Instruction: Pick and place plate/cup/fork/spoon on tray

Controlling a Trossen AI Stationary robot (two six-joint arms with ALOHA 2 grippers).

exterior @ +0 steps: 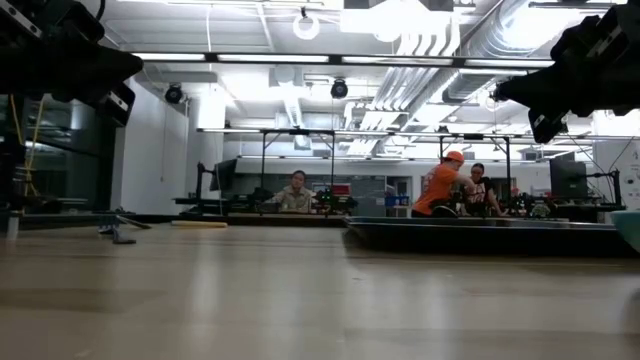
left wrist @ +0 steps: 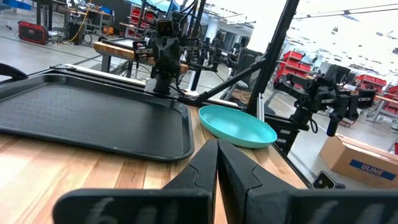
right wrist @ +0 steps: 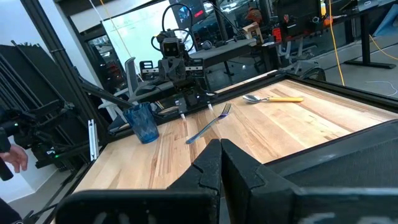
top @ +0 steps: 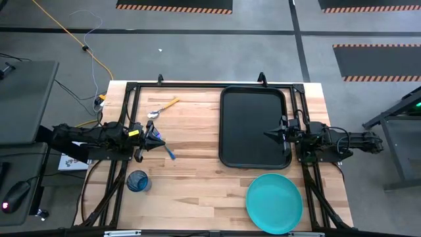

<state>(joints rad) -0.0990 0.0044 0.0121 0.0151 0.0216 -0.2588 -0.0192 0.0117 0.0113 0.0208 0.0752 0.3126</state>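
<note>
The black tray lies on the table's right half. The turquoise plate lies at the near right, next to the tray's near end. The dark-blue cup stands upright at the near left. The light-blue fork lies flat just right of my left gripper. The spoon with the yellow handle lies at the far left. My left gripper is shut and empty, above the table beside the fork. My right gripper is shut and empty over the tray's right part.
Black frame rails run along the table's far edge and both sides. Bare wood lies between the fork and the tray. In the low view, people are in the room beyond the table.
</note>
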